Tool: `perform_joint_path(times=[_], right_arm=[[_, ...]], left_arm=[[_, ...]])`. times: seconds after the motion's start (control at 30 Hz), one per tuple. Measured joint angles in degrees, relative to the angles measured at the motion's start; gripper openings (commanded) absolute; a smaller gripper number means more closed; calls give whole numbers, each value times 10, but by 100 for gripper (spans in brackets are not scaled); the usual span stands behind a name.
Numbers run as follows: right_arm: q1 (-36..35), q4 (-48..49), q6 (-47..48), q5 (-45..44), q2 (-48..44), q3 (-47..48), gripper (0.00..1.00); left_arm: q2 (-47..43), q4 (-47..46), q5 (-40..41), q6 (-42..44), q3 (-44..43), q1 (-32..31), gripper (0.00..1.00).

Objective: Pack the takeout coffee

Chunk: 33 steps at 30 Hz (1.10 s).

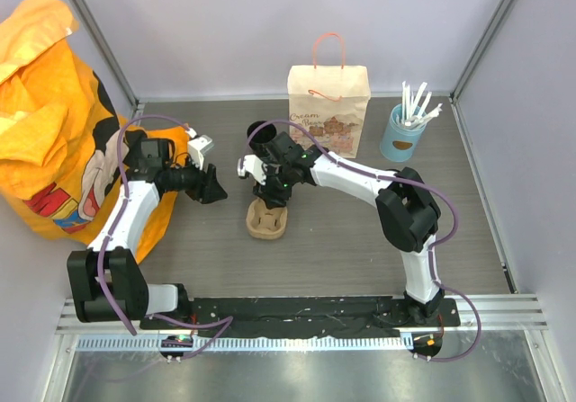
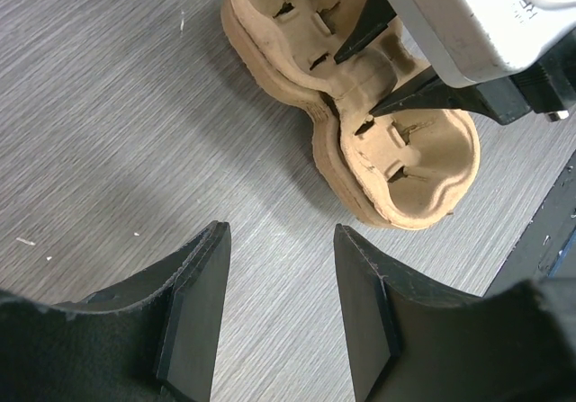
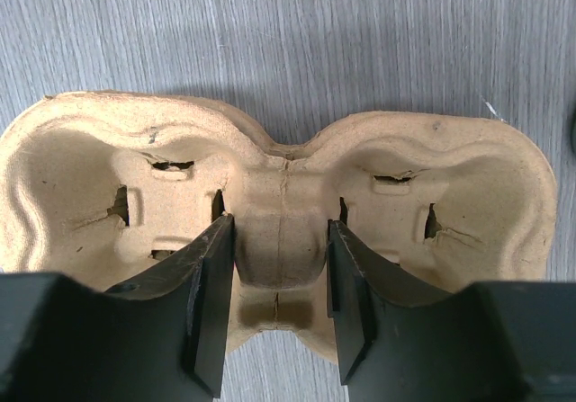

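Grey wood-grain table point(image 1: 360, 240) carries the items. Orange printed bag point(image 1: 45, 123), the largest item, slumps at the left side beside the left arm. Paper bag point(image 1: 328, 101) with loop handles stands upright at the back centre. Light-blue cup point(image 1: 399, 139) holding white straws point(image 1: 416, 103) stands just right of it. Pulp cup carrier point(image 3: 279, 186), 2 pockets, lies flat near the table centre. Takeout coffee point(image 1: 260, 136), black, sits on the table behind the carrier and left of the paper bag, partly hidden by the right arm and apart from both grippers. Right gripper point(image 3: 281, 240): 2 fingers clamped against both sides of the carrier's middle ridge. Left gripper point(image 2: 279, 249): fingers apart, holding nothing, hovering over bare table just left of the carrier.
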<state>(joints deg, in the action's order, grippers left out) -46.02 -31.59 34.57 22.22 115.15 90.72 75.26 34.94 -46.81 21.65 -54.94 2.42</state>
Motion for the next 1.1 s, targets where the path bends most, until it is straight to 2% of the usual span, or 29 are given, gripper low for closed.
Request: perform_joint_path(times=[0.1,0.33,0.5,0.6,1.1], right_arm=[[0,-2,0,0,0,1,37],[0,-7,0,2,0,2,48],[0,-8,0,4,0,2,49],[0,-10,0,6,-1,3,56],[0,-26,2,25,-23,17,62]], left_arm=[[0,0,-2,0,0,0,54],[0,0,-4,0,0,1,54],[0,0,-4,0,0,1,54],[0,0,-5,0,0,2,54],[2,-2,-8,0,4,2,54]])
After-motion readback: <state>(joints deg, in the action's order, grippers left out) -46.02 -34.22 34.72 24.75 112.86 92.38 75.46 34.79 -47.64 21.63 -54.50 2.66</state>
